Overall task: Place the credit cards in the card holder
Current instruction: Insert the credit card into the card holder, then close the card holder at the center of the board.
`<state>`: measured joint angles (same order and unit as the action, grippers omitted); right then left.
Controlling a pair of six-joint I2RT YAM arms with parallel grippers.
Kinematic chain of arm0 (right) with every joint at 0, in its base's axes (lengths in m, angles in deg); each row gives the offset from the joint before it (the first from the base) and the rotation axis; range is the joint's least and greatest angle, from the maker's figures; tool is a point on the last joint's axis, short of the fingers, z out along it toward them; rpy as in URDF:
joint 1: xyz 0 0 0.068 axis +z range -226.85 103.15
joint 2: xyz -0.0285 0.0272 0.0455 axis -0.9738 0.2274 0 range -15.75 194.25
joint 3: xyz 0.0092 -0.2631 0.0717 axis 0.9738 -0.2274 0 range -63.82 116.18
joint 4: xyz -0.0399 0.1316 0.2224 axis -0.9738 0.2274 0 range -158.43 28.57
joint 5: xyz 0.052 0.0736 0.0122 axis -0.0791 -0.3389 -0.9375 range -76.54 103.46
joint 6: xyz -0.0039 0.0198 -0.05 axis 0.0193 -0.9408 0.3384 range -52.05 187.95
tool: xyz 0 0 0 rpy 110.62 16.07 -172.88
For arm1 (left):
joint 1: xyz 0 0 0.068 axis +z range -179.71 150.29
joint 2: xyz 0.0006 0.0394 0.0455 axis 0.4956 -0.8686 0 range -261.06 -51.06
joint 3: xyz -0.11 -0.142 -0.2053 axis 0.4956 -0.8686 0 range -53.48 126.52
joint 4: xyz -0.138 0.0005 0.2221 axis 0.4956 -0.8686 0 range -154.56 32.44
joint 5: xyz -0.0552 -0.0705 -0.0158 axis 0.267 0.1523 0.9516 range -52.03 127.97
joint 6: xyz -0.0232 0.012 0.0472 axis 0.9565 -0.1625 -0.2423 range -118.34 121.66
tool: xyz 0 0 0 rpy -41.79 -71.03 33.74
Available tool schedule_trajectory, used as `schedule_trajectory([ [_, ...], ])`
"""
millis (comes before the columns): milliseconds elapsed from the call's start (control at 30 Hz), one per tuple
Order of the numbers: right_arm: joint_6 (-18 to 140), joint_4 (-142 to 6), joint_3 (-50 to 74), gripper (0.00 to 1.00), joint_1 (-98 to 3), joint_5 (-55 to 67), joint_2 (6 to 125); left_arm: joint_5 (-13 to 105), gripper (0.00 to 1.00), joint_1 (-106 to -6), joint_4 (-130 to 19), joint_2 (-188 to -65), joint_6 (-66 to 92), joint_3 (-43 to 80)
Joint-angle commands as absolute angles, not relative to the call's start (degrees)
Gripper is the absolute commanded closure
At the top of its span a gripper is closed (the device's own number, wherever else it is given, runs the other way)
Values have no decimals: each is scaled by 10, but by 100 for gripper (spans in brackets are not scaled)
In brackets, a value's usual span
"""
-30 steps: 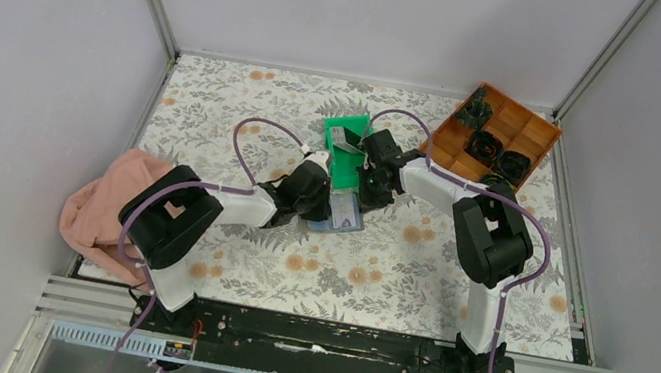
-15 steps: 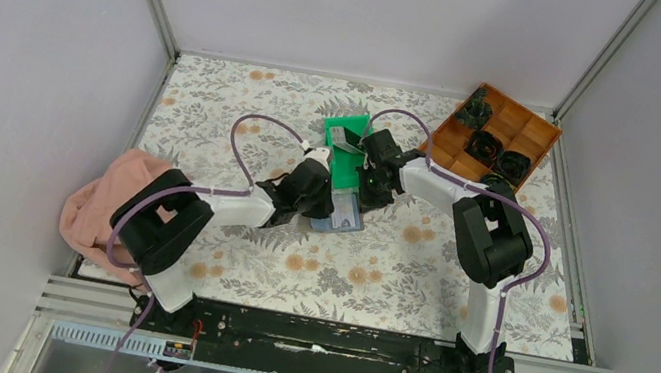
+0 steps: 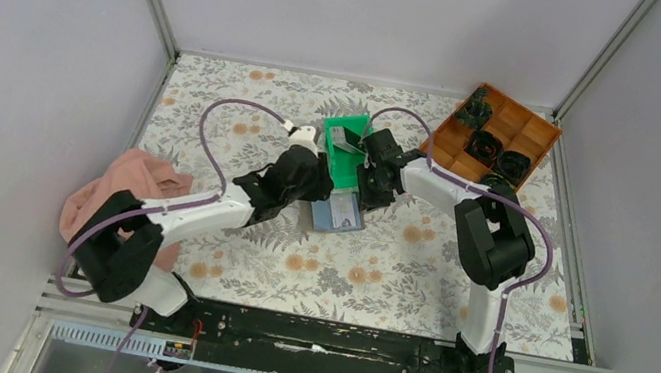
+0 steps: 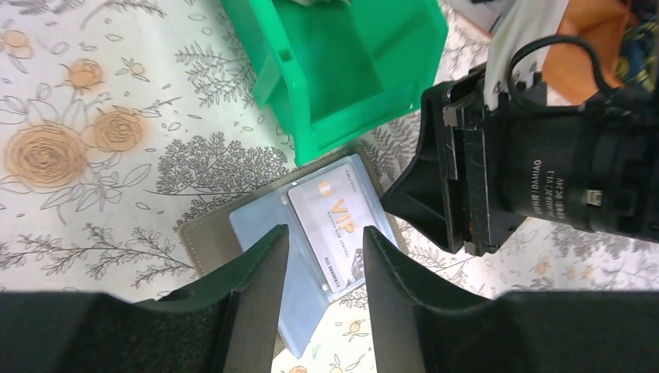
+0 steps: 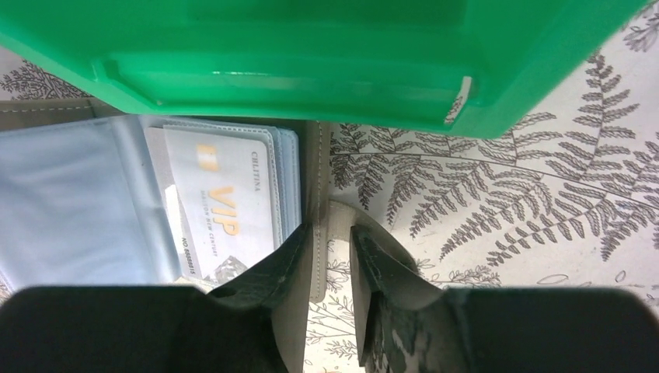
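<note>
The card holder (image 4: 217, 229) lies open on the tabletop (image 4: 85, 202), blue sleeves up, its far end tucked against the front of the green bin (image 4: 342, 70). One credit card (image 4: 336, 229), marked VIP, sits in the right-hand sleeve. The left jaws hang open above the holder's near side, gripping nothing. The right jaws stand slightly parted astride the holder's grey right edge; whether they pinch that edge I cannot tell from the wrist view. That is the risk: if the edge is caught, a rising right arm (image 3: 438, 186) would drag or flip the holder and could shake the card loose. The holder looks light and nothing pins it, so a brush from either arm would likely shift it.
</note>
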<state>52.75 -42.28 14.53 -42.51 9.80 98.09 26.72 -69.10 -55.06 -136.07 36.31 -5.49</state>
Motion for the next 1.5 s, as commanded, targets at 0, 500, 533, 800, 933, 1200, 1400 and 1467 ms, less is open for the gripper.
schedule_trajectory([
  [0,539,-442,137,68,-422,124,923,216,51,-694,-573,-1300,396,-98],
  [500,529,-463,86,68,-421,111,875,177,50,-694,-580,-1229,509,-239],
  [533,530,-462,85,68,-421,111,876,174,51,-693,-581,-1229,514,-244],
  [800,532,-458,81,71,-421,108,888,192,65,-693,-544,-1279,516,-251],
  [933,531,-460,73,72,-420,100,894,200,66,-693,-519,-1320,511,-238],
  [1200,526,-467,69,76,-420,82,923,220,63,-693,-459,-1340,493,-221],
  [1400,520,-473,63,77,-416,77,937,227,63,-694,-434,-1330,482,-212],
  [1467,518,-476,60,77,-415,74,939,226,63,-694,-432,-1329,475,-204],
])
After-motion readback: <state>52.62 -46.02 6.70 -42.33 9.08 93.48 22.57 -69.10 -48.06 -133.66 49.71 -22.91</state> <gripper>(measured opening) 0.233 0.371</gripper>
